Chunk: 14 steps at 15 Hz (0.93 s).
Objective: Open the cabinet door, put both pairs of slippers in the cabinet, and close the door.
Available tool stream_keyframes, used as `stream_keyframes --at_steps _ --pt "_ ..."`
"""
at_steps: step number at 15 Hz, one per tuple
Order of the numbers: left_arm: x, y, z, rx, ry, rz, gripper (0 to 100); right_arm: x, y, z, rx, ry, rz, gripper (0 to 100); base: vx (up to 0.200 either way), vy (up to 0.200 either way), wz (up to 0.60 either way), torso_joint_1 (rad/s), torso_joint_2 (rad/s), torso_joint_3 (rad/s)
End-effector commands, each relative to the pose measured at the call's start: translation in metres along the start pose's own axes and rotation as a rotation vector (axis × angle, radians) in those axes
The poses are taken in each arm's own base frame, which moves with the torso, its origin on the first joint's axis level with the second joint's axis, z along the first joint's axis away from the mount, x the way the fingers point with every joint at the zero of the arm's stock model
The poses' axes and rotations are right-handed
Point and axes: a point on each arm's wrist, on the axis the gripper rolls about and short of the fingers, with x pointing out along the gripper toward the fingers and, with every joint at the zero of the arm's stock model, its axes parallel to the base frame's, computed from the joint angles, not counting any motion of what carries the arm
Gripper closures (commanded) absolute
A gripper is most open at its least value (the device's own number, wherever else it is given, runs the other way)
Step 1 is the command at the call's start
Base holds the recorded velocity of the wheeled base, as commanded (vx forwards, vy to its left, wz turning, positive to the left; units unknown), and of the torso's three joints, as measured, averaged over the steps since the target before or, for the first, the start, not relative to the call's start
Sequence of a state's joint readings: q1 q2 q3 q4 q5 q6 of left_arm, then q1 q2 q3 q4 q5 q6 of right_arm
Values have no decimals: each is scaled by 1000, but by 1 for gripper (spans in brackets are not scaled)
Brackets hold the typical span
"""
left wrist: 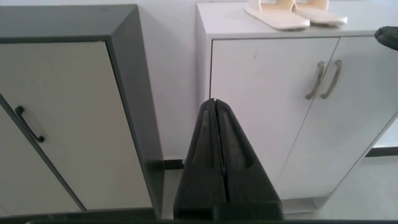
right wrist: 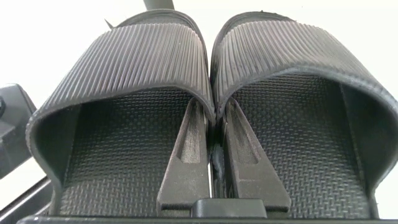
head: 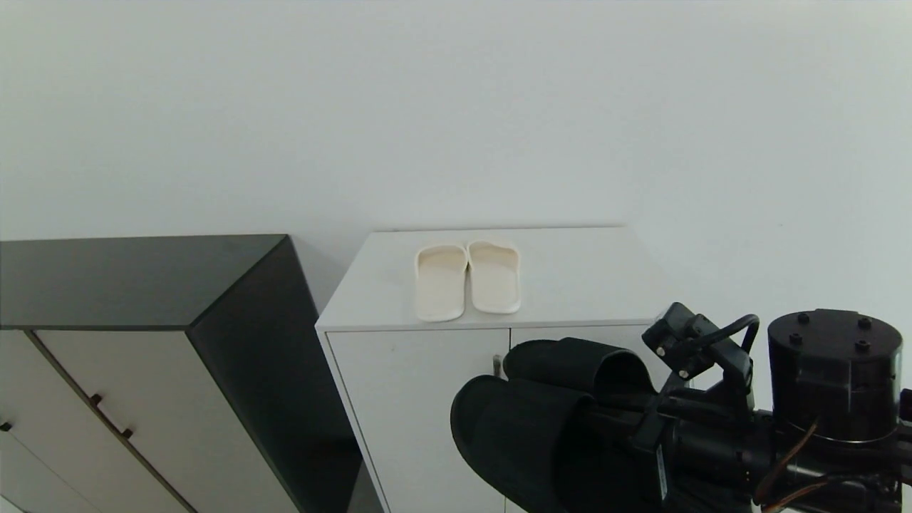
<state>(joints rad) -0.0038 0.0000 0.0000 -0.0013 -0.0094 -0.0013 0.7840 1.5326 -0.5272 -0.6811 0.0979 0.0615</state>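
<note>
Your right tool pinches the black slippers by their touching inner walls, in front of the shut white cabinet. The cream slippers lie near its top's front edge. Your left tool is pressed together, empty.

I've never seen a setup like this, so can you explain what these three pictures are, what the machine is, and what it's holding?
It's a robot with two arms. The wide picture comes from a camera on its head; the other two from cameras on its wrists. The right claw is shut on a pair of black slippers, held in front of a white cabinet whose doors are closed. A pair of cream slippers lies on top of it. The left claw is shut and empty.
</note>
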Motion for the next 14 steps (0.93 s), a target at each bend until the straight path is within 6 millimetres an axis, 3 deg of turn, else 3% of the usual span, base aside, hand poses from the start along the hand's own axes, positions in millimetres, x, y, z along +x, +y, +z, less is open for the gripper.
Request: stream_keyframes --at_steps 1,9,10,14 --pt "0 0 0 0 0 1 100 -2 2 -1 -5 0 9 100 0 0 0 -222 515 295" --pt "0 0 0 3 1 6 100 -6 3 -9 -17 25 10 100 0 0 0 -228 538 319" --pt "0 0 0 -6 1 6 0 -6 3 -9 -25 25 10 100 0 0 0 -203 520 315" --pt "0 0 0 0 1 4 0 -8 3 -14 -51 37 10 100 0 0 0 -182 500 316"
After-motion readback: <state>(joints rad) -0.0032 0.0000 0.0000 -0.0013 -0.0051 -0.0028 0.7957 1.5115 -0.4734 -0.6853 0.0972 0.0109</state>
